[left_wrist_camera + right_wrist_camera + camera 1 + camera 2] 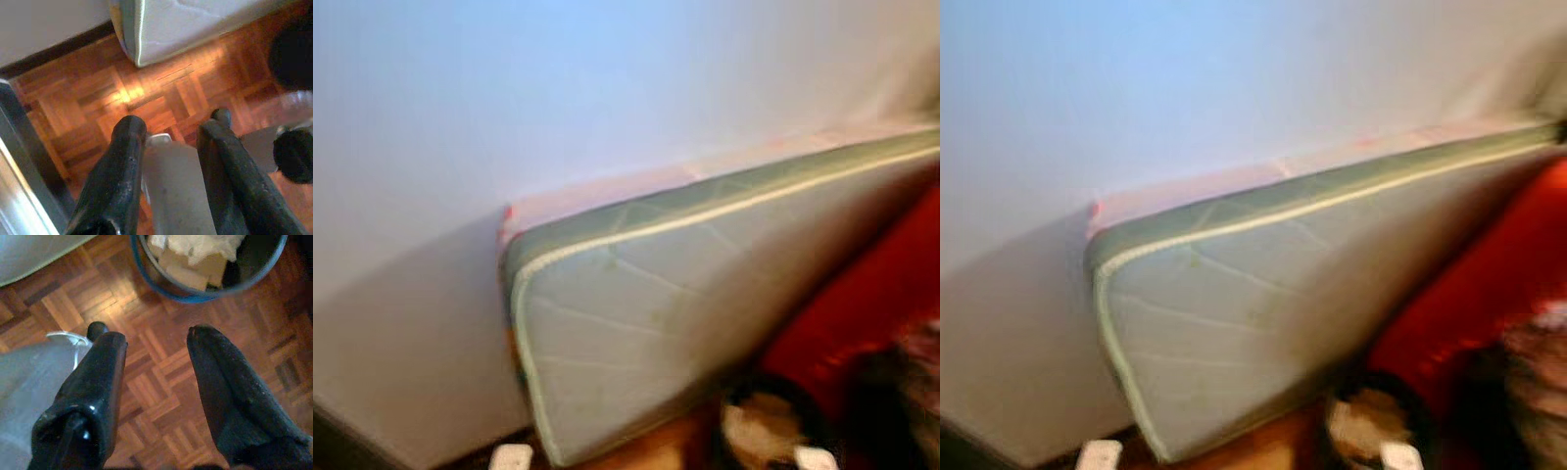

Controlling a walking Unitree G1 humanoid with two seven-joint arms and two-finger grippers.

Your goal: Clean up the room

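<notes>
— Down by the floor, what's the right hand (154, 340) doing?

— Nothing yet, I'd say. Its two black fingers (230, 382) are spread wide with bare parquet floor (156, 387) between them; it holds nothing. It hangs pointing downward, just short of the bin (161, 286).

— And the left hand (171, 129)?

— Same pose, pointing down at the parquet. Fingers parted, nothing gripped. (The pale grey shape between them looks to me like part of the robot's own body or leg, not something it has picked up, though I can't be sure.)

— So where's the stuff to tidy?

— The dark round bin with the blue rim, already holding crumpled paper and bits of cardboard (195, 264). It stands on the floor near the low edge of the mattress (705, 284).

— Why is the mattress like that?

— It's stood on its long edge and leaned against the white wall (558, 88), probably to free the floor. Something red (871, 304) sits beside it; the head views are too blurred to tell what.

— How far along is the tidying?

— Hard to judge. No loose litter shows on the floor. Both arms look idle, as if it's walking or looking about for the next thing.
</notes>
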